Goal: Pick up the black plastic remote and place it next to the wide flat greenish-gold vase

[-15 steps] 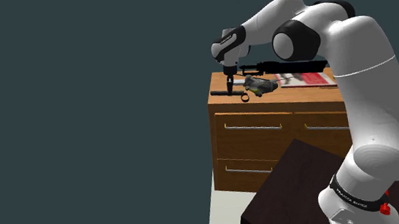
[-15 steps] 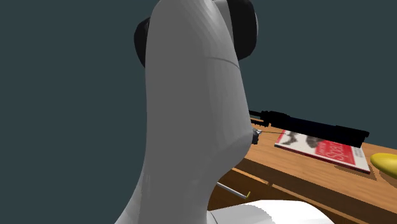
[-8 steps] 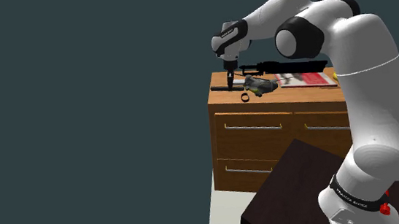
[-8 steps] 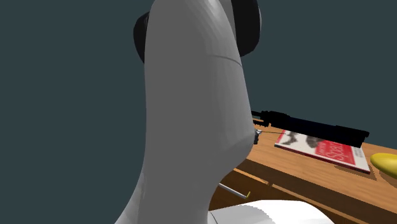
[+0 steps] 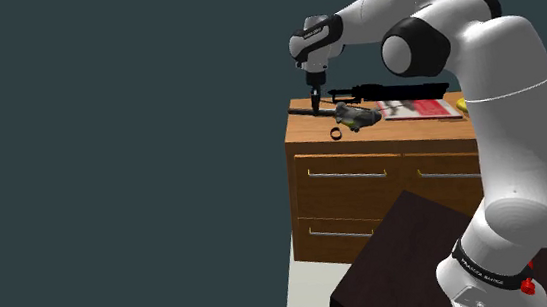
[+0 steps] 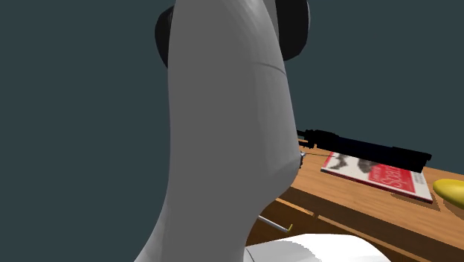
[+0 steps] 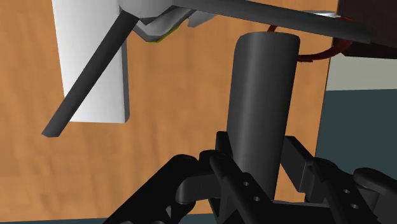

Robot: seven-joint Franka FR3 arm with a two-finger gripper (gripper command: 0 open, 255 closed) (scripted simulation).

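In the shoulder view the black remote point(image 5: 303, 111) hangs level a little above the wooden dresser top point(image 5: 305, 130), near its left end. My gripper point(image 5: 315, 102) comes down on it from above and is shut on it. The wrist view has the dark remote point(image 7: 264, 108) clasped between my two black fingers point(image 7: 219, 184), sticking out past them over the wood. The greenish-grey toy helicopter lies on the dresser just right of the gripper and lower, apart from the remote.
A long black rod-like object point(image 5: 387, 90) lies across the back of the dresser, with a red magazine point(image 5: 420, 108) beside it and a small dark ring point(image 5: 335, 133) near the toy helicopter. A yellow object point(image 6: 450, 191) sits beyond the magazine point(image 6: 379, 175). Drawers point(image 5: 349, 177) face the stand.
The gripper has risen, carrying the remote up off the dresser top. The toy helicopter, ring and magazine stay where they were.
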